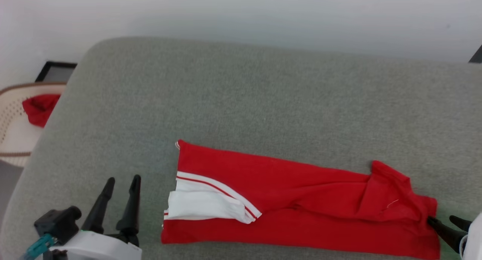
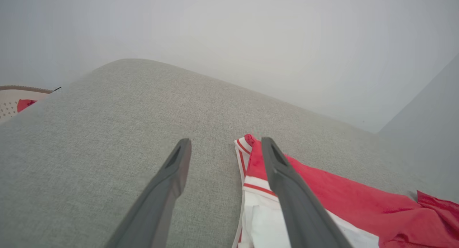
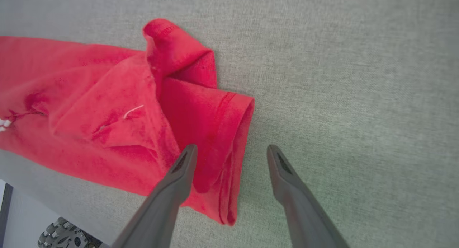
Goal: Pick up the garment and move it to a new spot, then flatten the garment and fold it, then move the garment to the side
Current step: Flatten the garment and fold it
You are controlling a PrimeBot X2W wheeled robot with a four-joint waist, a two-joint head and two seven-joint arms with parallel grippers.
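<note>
1. On the grey upholstered surface (image 1: pixel 241 102), toward its near edge: the garment (image 1: pixel 301 199), folded into one long red band, with the white striped sleeve on top at its left end.
2. Left gripper (image 1: pixel 122 179): fingers spread wide and empty, near the sleeve end and apart from it.
3. Right gripper (image 3: pixel 232 147): fingers spread wide and empty at the garment's right end. One finger is over the rolled hem and the other over bare fabric; contact cannot be told.
4. Off the left edge: a pale basket (image 1: pixel 11 120) containing a plain red cloth (image 1: pixel 39 107).
</note>
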